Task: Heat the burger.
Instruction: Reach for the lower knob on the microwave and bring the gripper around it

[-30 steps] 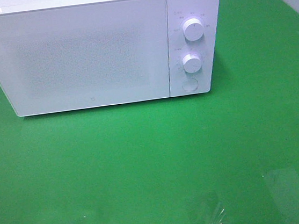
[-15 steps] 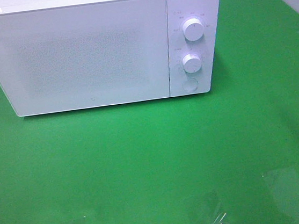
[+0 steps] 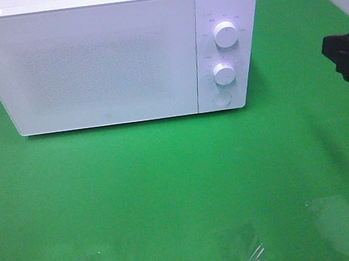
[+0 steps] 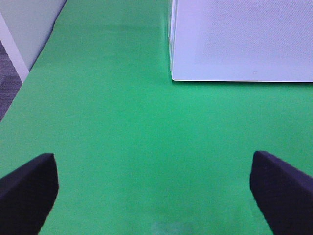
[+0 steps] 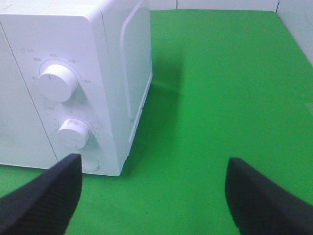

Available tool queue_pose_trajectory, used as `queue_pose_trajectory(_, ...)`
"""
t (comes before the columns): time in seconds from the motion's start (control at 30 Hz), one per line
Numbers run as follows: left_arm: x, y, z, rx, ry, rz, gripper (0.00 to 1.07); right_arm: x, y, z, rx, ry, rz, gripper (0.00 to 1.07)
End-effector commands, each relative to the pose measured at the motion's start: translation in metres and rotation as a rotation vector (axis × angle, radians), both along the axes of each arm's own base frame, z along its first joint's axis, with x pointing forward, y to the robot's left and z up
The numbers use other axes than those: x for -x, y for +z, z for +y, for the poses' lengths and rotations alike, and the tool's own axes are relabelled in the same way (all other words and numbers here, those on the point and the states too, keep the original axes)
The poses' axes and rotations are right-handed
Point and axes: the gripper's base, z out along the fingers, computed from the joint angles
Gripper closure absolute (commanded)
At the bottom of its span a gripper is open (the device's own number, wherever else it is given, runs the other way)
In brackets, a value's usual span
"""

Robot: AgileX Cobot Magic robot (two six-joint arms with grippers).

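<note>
- Burger not visible in any view (microwave (image 3: 103, 60) door closed).
- Left gripper (image 4: 156, 196): fingers (image 4: 29, 186) spread wide, empty, above green table (image 4: 146, 137).
- Right gripper (image 5: 154, 205): equally wide, empty, near microwave's knobs (image 5: 57, 82).

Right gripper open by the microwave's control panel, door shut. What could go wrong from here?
1. The right gripper could nudge a knob rather than the button below them.
2. A push may slide the microwave on the green table.
3. No burger shows in any view.
</note>
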Motion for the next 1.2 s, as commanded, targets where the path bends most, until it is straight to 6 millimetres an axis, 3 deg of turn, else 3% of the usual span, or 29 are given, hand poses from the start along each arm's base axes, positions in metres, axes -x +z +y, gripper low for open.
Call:
queue_pose_trajectory(0.03, 0.002, -0.001, -0.001, 0.008, -0.001, -0.023, 0.07, 0.003, -0.007, -0.002, -0.053, -0.025, -0.082, 0.31)
queue_pose_trajectory(0.57, 0.002, -0.001, -0.001, 0.008, -0.001, -0.023, 0.07, 0.002, -0.057, -0.013, -0.026, -0.163, -0.052, 0.31)
queue_pose_trajectory(0.8, 0.002, -0.001, -0.001, 0.008, -0.001, -0.023, 0.07, 0.000, -0.067, 0.011, 0.070, -0.146, -0.080, 0.31)
queue_pose_trajectory(1.2, 0.002, -0.001, -0.001, 0.008, -0.001, -0.023, 0.07, 0.011, -0.070, 0.050, 0.072, -0.159, -0.182, 0.31)
